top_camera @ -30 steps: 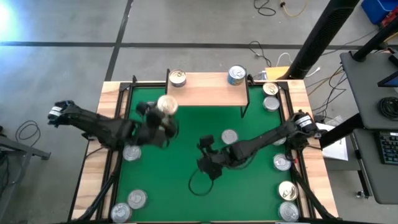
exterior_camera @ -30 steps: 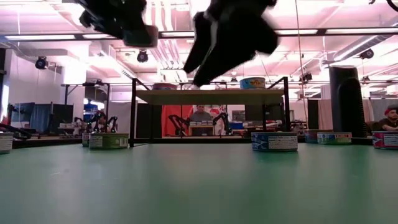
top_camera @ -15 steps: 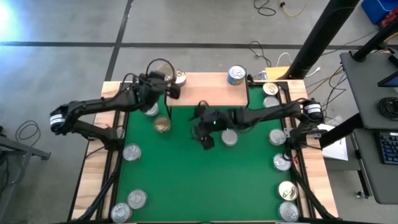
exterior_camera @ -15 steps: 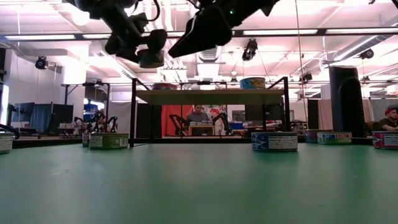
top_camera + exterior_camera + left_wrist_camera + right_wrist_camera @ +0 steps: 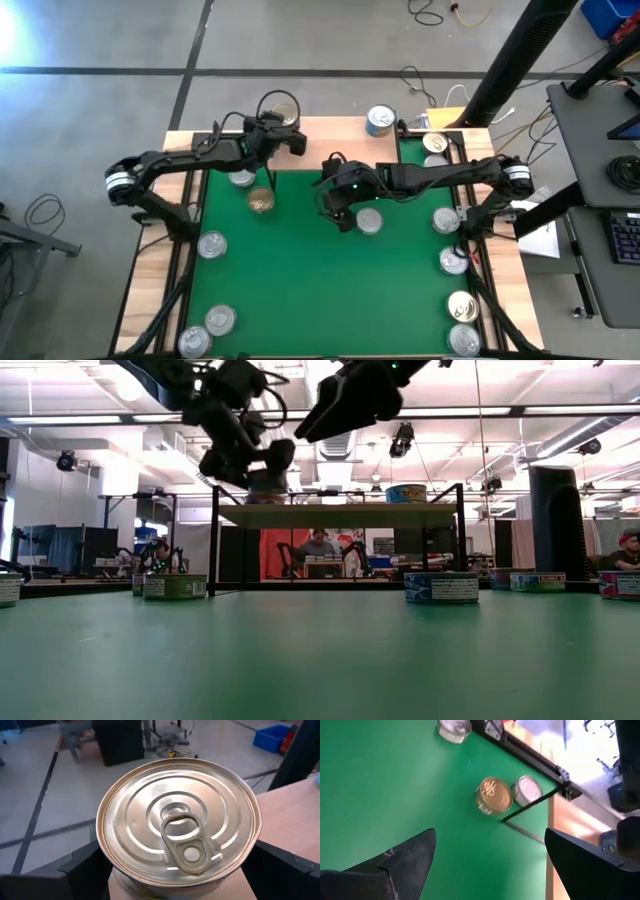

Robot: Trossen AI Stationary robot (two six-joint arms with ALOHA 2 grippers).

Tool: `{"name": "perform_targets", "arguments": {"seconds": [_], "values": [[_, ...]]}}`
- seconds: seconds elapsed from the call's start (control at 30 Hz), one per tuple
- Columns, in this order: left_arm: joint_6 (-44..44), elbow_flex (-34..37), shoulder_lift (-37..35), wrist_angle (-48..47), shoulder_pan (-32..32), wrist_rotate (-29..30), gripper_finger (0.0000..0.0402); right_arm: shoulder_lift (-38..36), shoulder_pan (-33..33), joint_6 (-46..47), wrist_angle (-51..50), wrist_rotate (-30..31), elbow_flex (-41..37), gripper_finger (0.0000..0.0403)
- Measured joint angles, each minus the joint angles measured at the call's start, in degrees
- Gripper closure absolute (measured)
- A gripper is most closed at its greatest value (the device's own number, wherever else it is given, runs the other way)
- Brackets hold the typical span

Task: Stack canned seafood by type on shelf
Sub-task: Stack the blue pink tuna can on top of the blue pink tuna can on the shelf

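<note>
1. Left gripper point(image 5: 272, 122) clamps a silver tin point(image 5: 179, 822) (pull-tab up) over the shelf's point(image 5: 340, 150) left end.
2. Right gripper point(image 5: 335, 198) spread, empty, above the green mat point(image 5: 320, 280) near the shelf front.

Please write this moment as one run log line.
left end effector: holds round silver metal tin above light-wood shelf left end | right end effector: open, empty, over green mat

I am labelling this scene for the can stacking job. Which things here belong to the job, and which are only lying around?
Belong to the job:
- silver can held by the left gripper
- shelf
- blue can on the shelf
- gold can on the green mat
- right gripper, empty

Lying around:
- cables on the floor
- keyboard
</note>
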State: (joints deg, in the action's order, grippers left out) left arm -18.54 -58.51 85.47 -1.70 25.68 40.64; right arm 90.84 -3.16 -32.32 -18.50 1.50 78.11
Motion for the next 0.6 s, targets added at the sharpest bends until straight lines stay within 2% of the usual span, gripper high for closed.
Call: {"name": "perform_targets", "arguments": {"seconds": [0.23,0.43,0.6], "values": [[-1.47,-1.1,2.03,0.29,1.53,0.46,0.0026,-0.88,-0.26,5.88,-6.31,-0.01,-1.2,0.0039],[-1.06,-1.61,1.92,-0.01,1.83,0.66,0.0012,-0.88,0.15,9.59,-7.6,0.0,-3.39,0.0039],[-2.35,-1.8,1.81,-4.3,1.76,0.84,0.0011,-0.88,0.15,12.27,-9.07,0.02,-3.4,0.0039]]}}
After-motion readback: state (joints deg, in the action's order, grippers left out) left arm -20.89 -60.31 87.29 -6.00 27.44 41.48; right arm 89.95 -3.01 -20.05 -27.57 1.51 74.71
